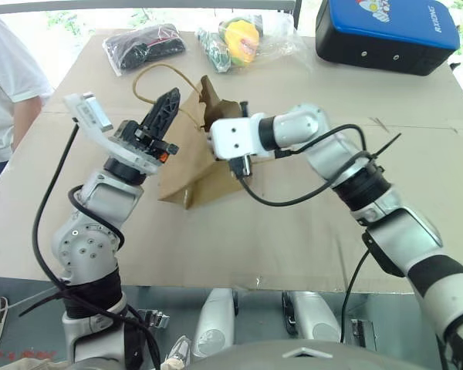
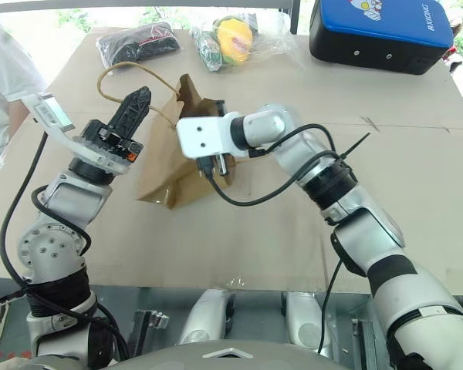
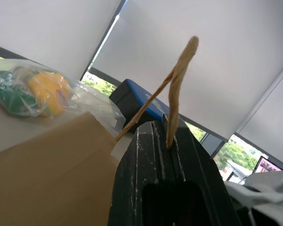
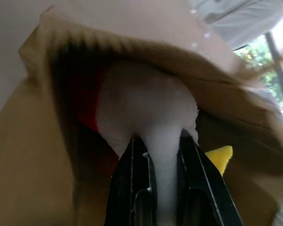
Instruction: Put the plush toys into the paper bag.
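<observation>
Holding the brown paper bag [image 1: 187,166] open, its twisted handle [image 3: 179,80] is being pinched by the left gripper [image 1: 164,116]; at three o'clock, the white plush toy [image 4: 144,110] is being squeezed by the right gripper [image 4: 164,141] inside.

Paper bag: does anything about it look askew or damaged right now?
The paper bag isn't standing; it lies tilted on the table, its mouth crumpled and creased. The left claw holds it up by one twisted handle, while the right claw pushes the white plush toy inside. No tear visible.

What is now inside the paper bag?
Inside the paper bag the white plush toy shows, pinched by the right pincer. Its red end and yellow tuft are partly covered; the bag's bottom is hidden.
</observation>
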